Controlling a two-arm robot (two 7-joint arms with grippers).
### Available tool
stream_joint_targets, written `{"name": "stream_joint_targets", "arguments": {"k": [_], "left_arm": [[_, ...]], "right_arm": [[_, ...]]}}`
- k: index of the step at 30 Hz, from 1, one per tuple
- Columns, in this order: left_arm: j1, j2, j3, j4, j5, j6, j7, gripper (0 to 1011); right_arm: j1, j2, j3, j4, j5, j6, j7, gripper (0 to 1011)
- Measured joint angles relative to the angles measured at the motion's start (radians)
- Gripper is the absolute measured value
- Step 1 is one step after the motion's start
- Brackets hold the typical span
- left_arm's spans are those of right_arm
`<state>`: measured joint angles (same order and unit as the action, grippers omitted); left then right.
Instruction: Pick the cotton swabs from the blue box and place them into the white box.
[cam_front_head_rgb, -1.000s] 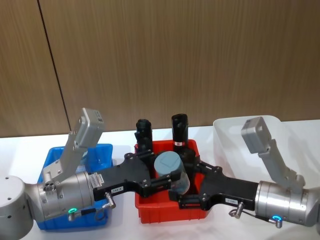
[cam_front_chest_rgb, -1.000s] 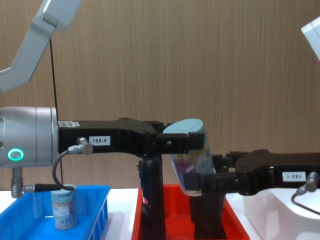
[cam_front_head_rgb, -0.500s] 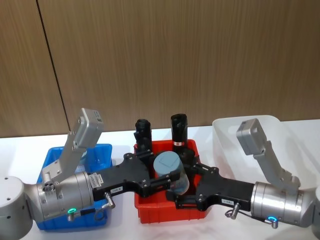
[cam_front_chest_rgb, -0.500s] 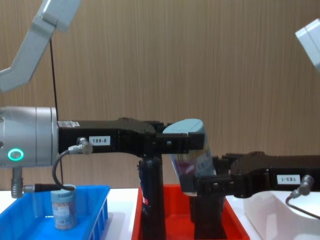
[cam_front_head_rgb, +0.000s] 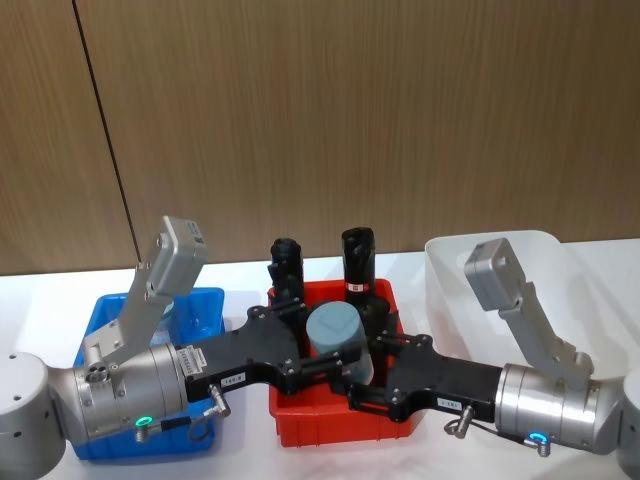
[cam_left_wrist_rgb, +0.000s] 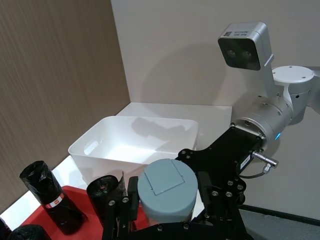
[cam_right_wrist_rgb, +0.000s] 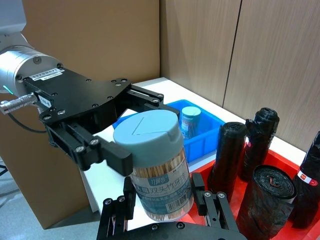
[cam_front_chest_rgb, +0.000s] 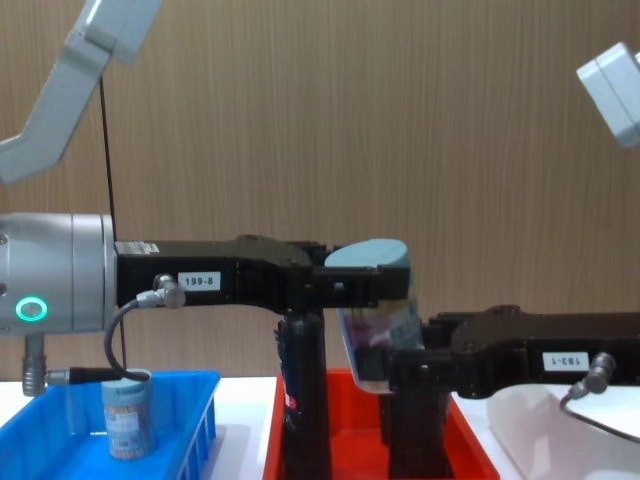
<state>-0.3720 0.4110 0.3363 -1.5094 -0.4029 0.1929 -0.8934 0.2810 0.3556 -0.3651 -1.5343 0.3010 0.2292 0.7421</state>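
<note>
One cotton swab jar (cam_front_head_rgb: 335, 330) with a pale blue lid hangs above the red bin, my left gripper (cam_front_head_rgb: 335, 352) shut on its upper part just under the lid. My right gripper (cam_right_wrist_rgb: 162, 200) is shut on the jar's lower body (cam_front_chest_rgb: 380, 330). A second cotton swab jar (cam_front_chest_rgb: 127, 420) stands upright in the blue box (cam_front_head_rgb: 205, 305) at the left. The white box (cam_front_head_rgb: 450, 260) sits at the right, behind the right arm.
The red bin (cam_front_head_rgb: 330, 425) lies between the two boxes, directly under the held jar. Tall black wrapped cylinders (cam_front_head_rgb: 288, 262) (cam_front_head_rgb: 358, 255) stand in its far half, close behind both grippers. A wood-panelled wall backs the table.
My right gripper has slid left toward the jar until its fingers flank the lower body. The left gripper has stayed still, and the jar's lower end has shifted slightly left.
</note>
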Motion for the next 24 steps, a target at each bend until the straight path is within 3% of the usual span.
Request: {"name": "stream_joint_targets", "arguments": {"k": [11,24], "left_arm": [[0.000,0.000,0.000,0.000,0.000,0.000,0.000,1003],[0.000,0.000,0.000,0.000,0.000,0.000,0.000,1004]], "right_arm": [[0.003,0.003,-0.005,-0.002,0.009,0.003,-0.005,667],[-0.004,0.021,0.002,-0.009,0.034,0.000,-0.023,665]]}}
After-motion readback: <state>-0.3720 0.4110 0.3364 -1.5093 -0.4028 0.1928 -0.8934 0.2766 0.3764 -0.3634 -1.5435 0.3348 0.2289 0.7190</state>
